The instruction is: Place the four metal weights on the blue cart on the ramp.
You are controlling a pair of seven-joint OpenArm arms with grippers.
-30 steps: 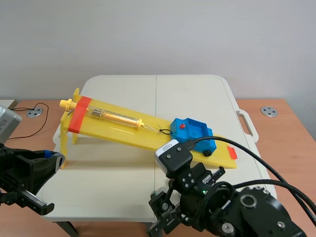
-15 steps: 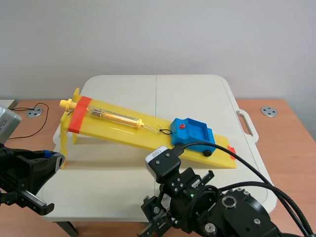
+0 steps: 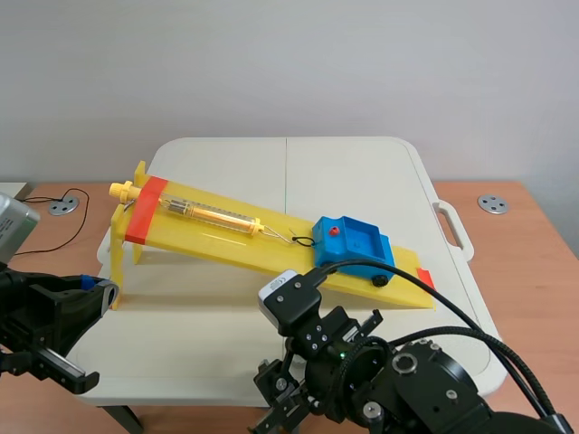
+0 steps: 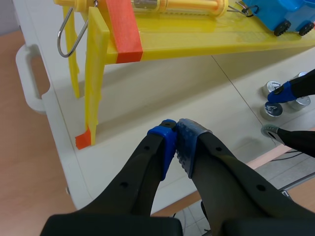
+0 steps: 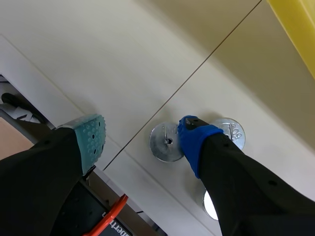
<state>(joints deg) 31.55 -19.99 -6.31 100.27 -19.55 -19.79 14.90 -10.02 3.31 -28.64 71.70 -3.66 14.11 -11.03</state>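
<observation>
Right wrist view | right end effector (image 5: 142,139) is shifting left, hanging spread over weights (image 5: 161,146) | grasping likely coming next, cart (image 3: 353,240) waiting

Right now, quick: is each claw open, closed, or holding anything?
Left claw: closed, holding nothing.
Right claw: open, empty, above the metal weights.
</observation>
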